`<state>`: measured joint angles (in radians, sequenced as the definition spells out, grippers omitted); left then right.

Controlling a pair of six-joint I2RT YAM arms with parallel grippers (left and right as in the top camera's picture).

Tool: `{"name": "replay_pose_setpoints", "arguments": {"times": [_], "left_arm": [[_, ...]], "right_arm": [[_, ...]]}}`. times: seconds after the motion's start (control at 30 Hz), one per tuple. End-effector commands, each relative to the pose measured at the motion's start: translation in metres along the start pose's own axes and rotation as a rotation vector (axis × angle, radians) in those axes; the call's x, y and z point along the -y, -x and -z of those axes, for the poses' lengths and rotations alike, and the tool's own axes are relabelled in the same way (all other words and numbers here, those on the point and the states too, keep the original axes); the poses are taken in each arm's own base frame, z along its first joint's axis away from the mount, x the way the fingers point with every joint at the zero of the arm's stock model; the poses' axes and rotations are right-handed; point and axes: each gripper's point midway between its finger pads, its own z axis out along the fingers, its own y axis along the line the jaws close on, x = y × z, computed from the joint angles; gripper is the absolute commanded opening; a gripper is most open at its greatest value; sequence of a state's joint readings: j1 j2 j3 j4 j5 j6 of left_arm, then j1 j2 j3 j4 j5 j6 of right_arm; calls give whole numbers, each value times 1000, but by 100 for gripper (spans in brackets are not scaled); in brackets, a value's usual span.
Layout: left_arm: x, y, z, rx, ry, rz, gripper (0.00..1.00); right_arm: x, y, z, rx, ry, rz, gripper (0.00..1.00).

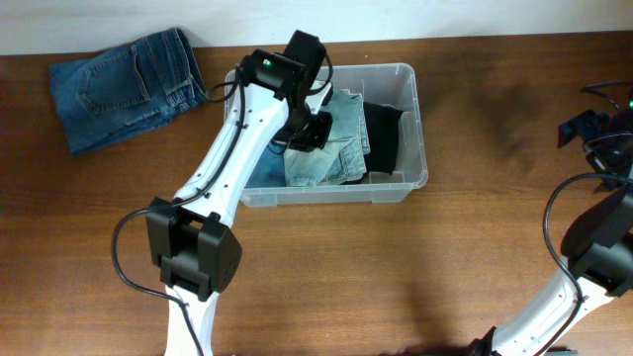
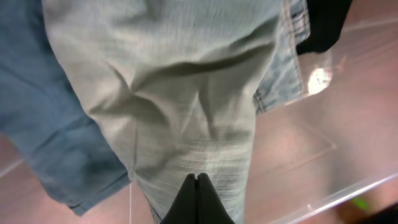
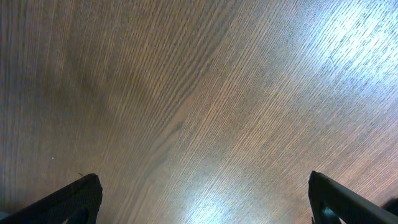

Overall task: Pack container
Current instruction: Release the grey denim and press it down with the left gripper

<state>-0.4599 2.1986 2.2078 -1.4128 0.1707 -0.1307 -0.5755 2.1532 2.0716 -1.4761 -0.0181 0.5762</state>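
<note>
The clear plastic container (image 1: 419,109) stands at the back middle of the table. In it lie a pale denim garment (image 1: 336,153), a black garment (image 1: 384,133) to its right and a darker blue one (image 1: 263,173) to its left. My left gripper (image 1: 309,131) is above the container. In the left wrist view its fingers (image 2: 198,178) are shut together above the pale denim garment (image 2: 180,81), with the blue cloth (image 2: 50,137) beside it and the container's rim (image 2: 339,194) below right. My right gripper (image 3: 205,193) is wide open over bare wood at the far right (image 1: 582,129).
A folded pair of blue jeans (image 1: 124,89) lies on the table at the back left, outside the container. The left arm's base stands at the front left (image 1: 193,247). The right arm runs along the right edge (image 1: 593,247).
</note>
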Motion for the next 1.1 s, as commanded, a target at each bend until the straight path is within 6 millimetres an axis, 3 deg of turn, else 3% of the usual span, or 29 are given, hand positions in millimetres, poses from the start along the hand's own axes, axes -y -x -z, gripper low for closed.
{"name": "replay_pose_setpoints", "arguments": {"times": [0.0, 0.13, 0.33, 0.53, 0.67, 0.9, 0.93, 1.07], "left_arm": [[1, -12, -13, -51, -11, -7, 1], [-4, -23, -35, -95, -11, 1, 1], [8, -34, -61, -131, -102, 8, 1], [14, -38, -73, -135, -109, -10, 1], [18, -29, -64, -103, -114, -19, 1], [25, -2, -2, 5, -109, -56, 1], [22, -6, 11, -3, -79, -54, 1], [18, -33, 18, -108, -61, -76, 1]], "right_arm": [[3, 1, 7, 22, -5, -10, 98], [3, 1, 7, 22, -5, -9, 98], [3, 1, 7, 22, -5, -10, 98], [3, 1, 7, 22, -4, -10, 98], [3, 1, 7, 22, -5, -9, 98], [3, 1, 7, 22, -5, -10, 98], [3, 1, 7, 22, -5, -9, 98], [3, 1, 7, 22, -5, -9, 98]]}}
